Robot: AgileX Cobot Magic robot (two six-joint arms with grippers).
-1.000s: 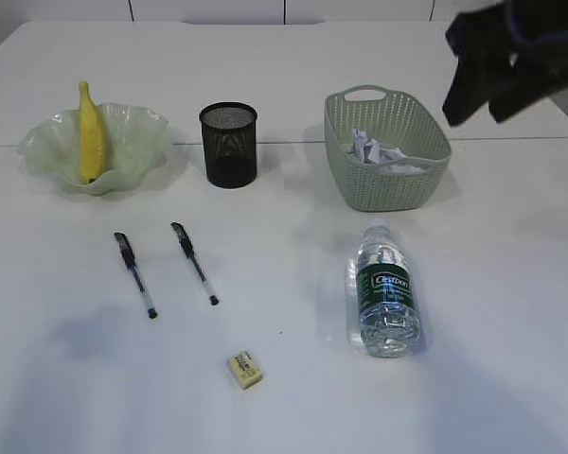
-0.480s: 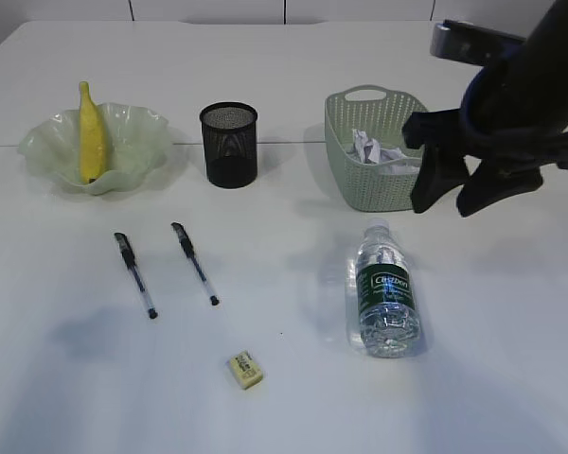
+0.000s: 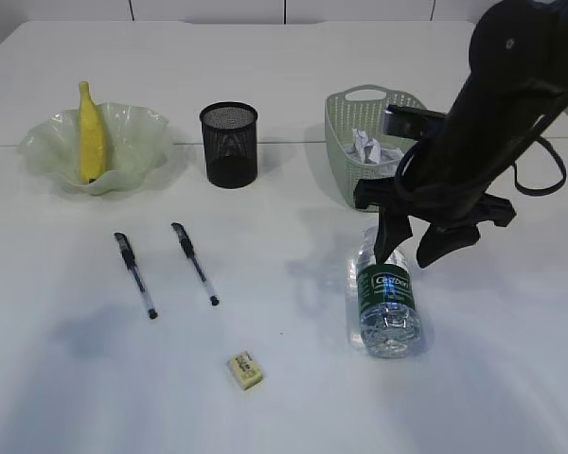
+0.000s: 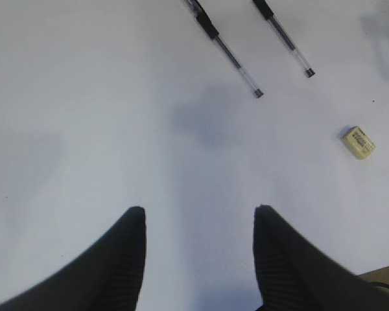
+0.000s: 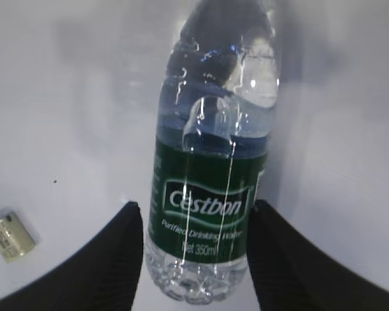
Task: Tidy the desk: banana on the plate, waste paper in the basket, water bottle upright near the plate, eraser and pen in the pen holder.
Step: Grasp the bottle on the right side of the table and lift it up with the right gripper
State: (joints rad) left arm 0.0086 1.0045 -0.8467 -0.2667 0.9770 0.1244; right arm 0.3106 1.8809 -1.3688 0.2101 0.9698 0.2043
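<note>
The clear plastic water bottle lies on its side at lower right of the table; its green label reads "Cestbon", "Purified Drinking Water" and "350ml". The right gripper hangs over its neck, jaws parted to either side of the bottle, gripping nothing. The left gripper hovers open and empty over bare table. The eraser's print is too small to read. Crumpled paper sits half hidden in the woven basket.
</note>
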